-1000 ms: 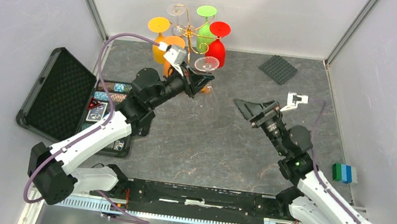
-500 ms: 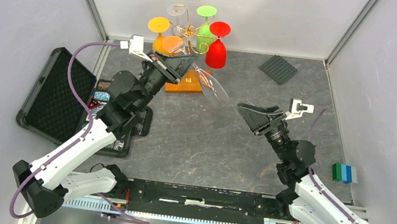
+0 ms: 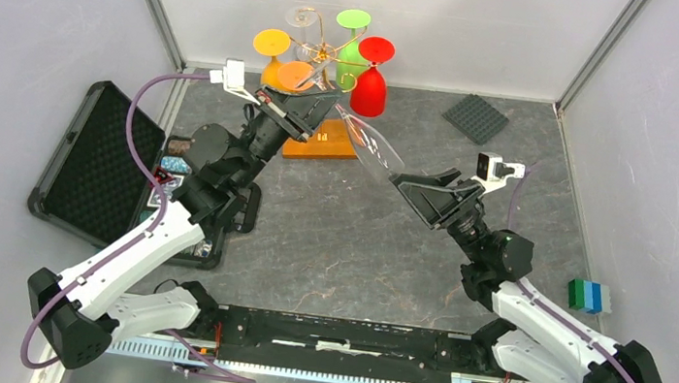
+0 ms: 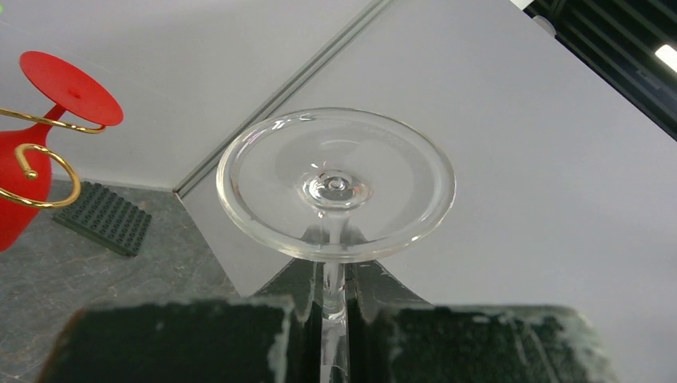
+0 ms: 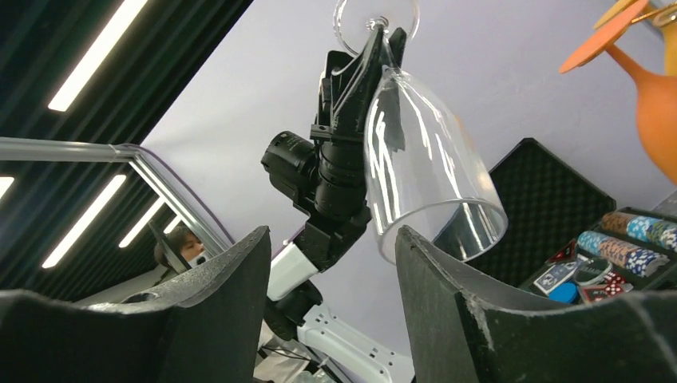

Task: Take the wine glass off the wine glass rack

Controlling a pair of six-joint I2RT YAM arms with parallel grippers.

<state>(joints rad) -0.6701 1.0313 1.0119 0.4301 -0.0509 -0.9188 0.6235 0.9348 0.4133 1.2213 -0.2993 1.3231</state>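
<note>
My left gripper point(image 3: 323, 108) is shut on the stem of a clear wine glass point(image 3: 372, 148), held off the rack with its bowl slanting toward the right arm. In the left wrist view the glass foot point(image 4: 335, 183) faces the camera and the stem runs between the jaws of the gripper point(image 4: 335, 299). The gold wine glass rack point(image 3: 318, 52) stands at the back on its orange-brown base point(image 3: 327, 141), with orange, green and red glasses hanging. My right gripper point(image 3: 422, 190) is open, just below the bowl's rim point(image 5: 443, 227); its jaws point(image 5: 331, 271) stand wide apart.
An open black case point(image 3: 109, 163) with cards and chips lies at the left. A dark studded plate point(image 3: 474, 118) lies at the back right. Green and blue blocks point(image 3: 589, 295) sit at the right wall. A red glass point(image 4: 28, 167) shows in the left wrist view.
The left arm swung back and left from the rack with the clear glass and tilted it. The right gripper moved up and left, closer to the glass bowl.
</note>
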